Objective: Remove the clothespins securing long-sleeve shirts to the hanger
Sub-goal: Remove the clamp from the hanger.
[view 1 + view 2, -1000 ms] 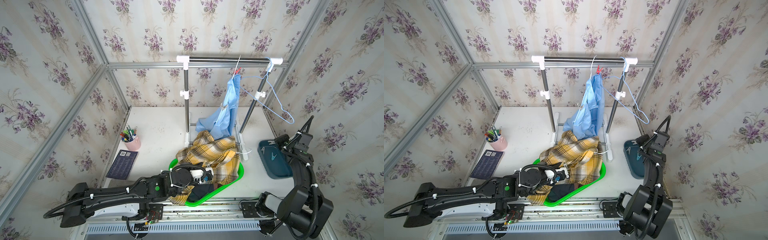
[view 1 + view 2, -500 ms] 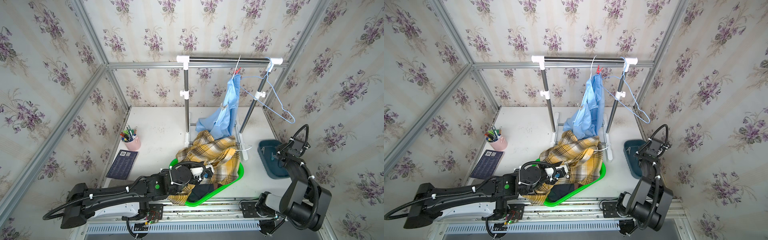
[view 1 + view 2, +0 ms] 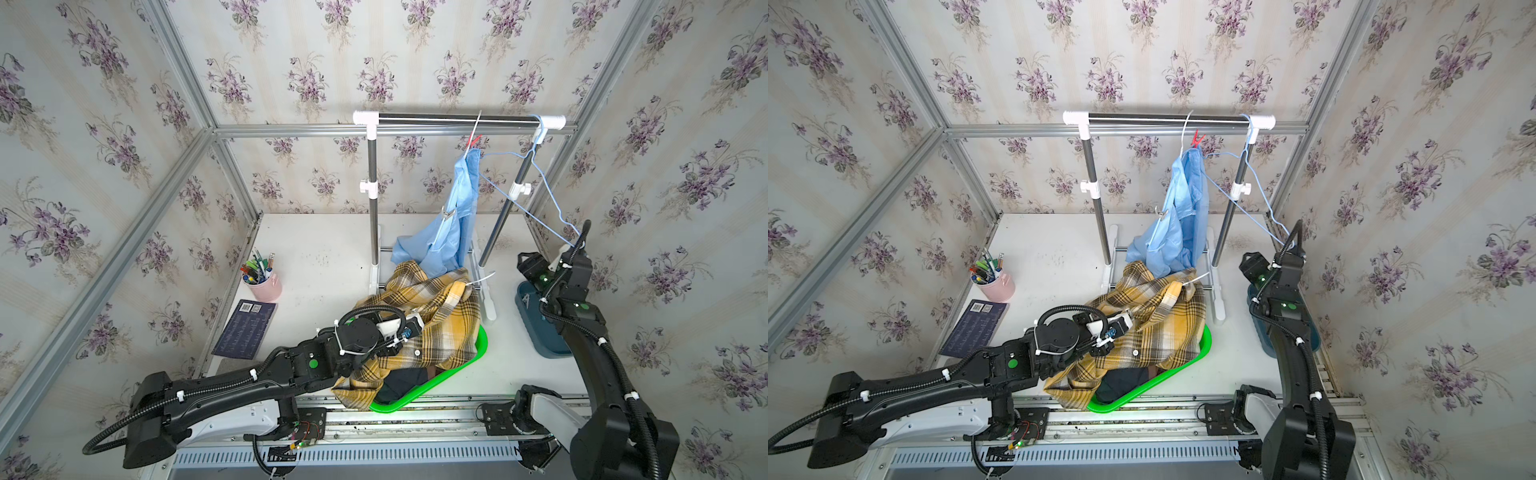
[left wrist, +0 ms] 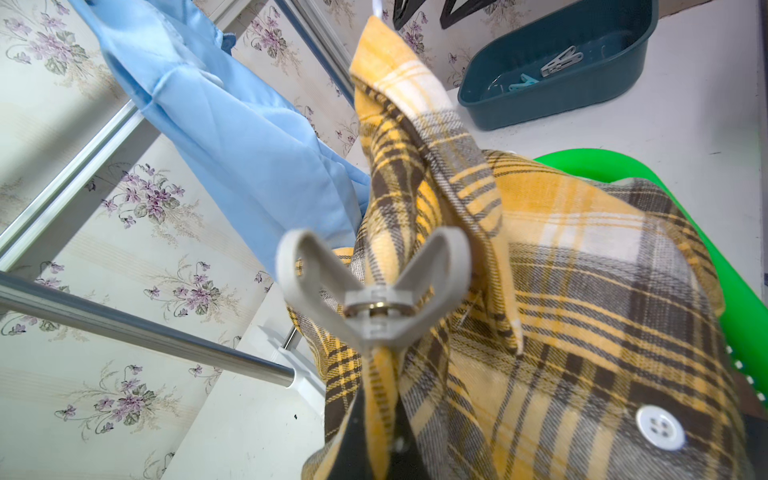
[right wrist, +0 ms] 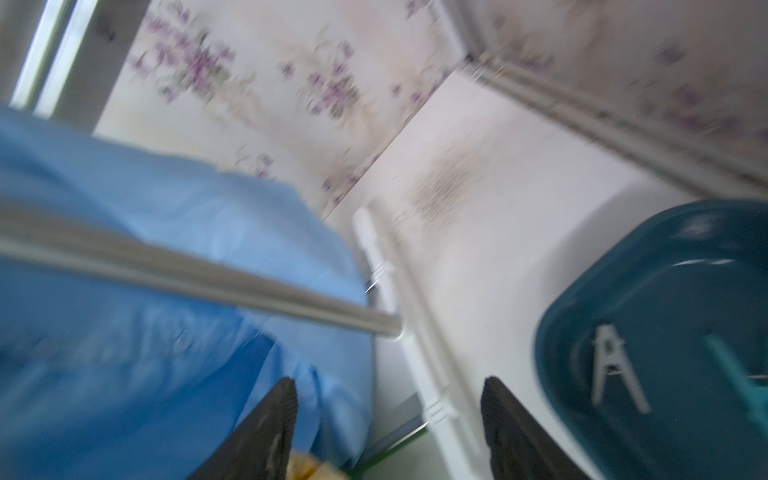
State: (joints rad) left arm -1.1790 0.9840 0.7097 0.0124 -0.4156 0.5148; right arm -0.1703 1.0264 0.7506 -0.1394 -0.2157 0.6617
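Note:
My left gripper (image 4: 380,415) is shut on a fold of the yellow-and-brown plaid shirt (image 3: 436,316), just below a grey clothespin (image 4: 374,291) clipped to that fold. The plaid shirt lies heaped over a dark shirt (image 3: 403,382) in the green basket (image 3: 478,349). The light blue shirt (image 3: 1179,224) hangs from the rail on a white hanger, with a red clothespin (image 3: 1198,138) at its top, and a grey clothespin (image 3: 1160,212) sits lower on it. My right gripper (image 5: 388,415) is open and empty, between the rack's foot and the teal bin (image 5: 665,332).
The teal bin holds a grey clothespin (image 5: 615,365) and a teal one (image 5: 739,374). A bare blue hanger (image 3: 540,187) hangs at the rail's right end. A white hanger tip (image 3: 482,278) pokes from the plaid shirt. Pink pen cup (image 3: 264,284) and dark booklet (image 3: 245,328) sit at left.
My right gripper has opened and swung from over the teal bin toward the rack and the blue shirt. The left arm has kept its hold and place.

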